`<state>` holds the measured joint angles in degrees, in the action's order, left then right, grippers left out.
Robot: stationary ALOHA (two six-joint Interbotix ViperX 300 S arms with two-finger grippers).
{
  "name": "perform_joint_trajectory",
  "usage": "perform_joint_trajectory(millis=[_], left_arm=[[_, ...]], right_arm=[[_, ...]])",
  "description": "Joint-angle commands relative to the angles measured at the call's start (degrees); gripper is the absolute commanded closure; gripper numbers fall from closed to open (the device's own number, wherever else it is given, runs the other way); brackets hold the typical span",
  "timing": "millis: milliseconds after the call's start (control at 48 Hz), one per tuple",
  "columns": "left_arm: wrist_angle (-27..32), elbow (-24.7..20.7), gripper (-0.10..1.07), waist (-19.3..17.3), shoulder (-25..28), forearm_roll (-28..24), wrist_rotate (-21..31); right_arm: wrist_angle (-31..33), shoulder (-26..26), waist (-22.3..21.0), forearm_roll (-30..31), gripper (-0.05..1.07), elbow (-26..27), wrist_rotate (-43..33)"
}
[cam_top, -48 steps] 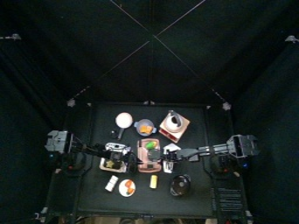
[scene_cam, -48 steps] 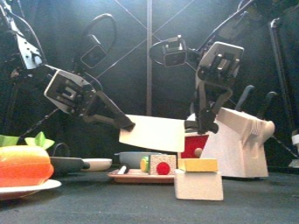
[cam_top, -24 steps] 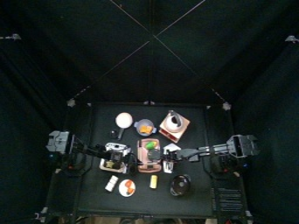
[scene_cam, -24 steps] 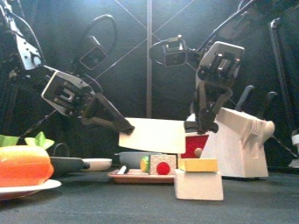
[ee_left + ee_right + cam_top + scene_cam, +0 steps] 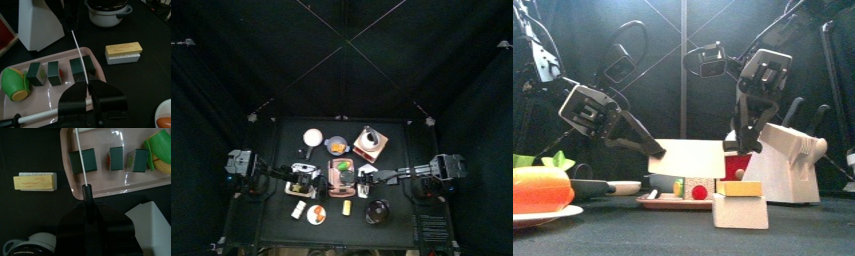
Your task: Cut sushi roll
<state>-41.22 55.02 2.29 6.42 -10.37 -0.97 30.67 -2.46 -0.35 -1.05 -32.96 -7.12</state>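
Three dark-green sushi roll pieces [image 5: 55, 72] lie in a row on a pink tray [image 5: 40, 102]; one shows an orange-red spot in the front view [image 5: 698, 188]. A broad white knife [image 5: 694, 157] hangs level just above them. It shows edge-on over the end piece [image 5: 79, 67] in the left wrist view. My right gripper [image 5: 740, 140] is shut on its black handle [image 5: 85, 192]. My left gripper [image 5: 90, 96] is shut on the blade's other end, at the tray's left side [image 5: 652, 148].
A white knife block [image 5: 787, 165] stands right of the tray. A yellow-topped block [image 5: 123, 52] lies beside the tray, with a black pot [image 5: 110, 12] beyond. A green-and-yellow piece [image 5: 15, 85] sits at the tray's end. A plate of orange food [image 5: 540, 190] is front left.
My left gripper has come down and the blade's left end with it. The knife has gone from tilted to level, closer to the pieces. The right gripper has held still.
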Motion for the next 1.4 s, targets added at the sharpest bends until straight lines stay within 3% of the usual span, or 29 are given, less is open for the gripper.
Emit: perform_joint_trajectory(millis=[0,646,1021,1375], left_arm=[[0.0,-1.1,0.60,1.1,-0.4,0.1,-0.1],[1.1,-2.0,0.60,1.1,2.7,2.7,-0.4],[5.2,-4.0,0.60,0.4,2.9,2.5,-0.4],[5.4,-4.3,0.60,-0.1,2.4,1.3,-0.4]], right_arm=[[-1.3,-1.0,-0.5,0.1,0.68,1.0,-0.1],[-1.3,2.8,-0.7,0.0,0.68,1.1,-0.2],[-1.3,3.6,-0.8,0.1,0.68,1.4,-0.2],[-1.3,3.5,-0.9,0.5,0.68,1.6,-0.1]])
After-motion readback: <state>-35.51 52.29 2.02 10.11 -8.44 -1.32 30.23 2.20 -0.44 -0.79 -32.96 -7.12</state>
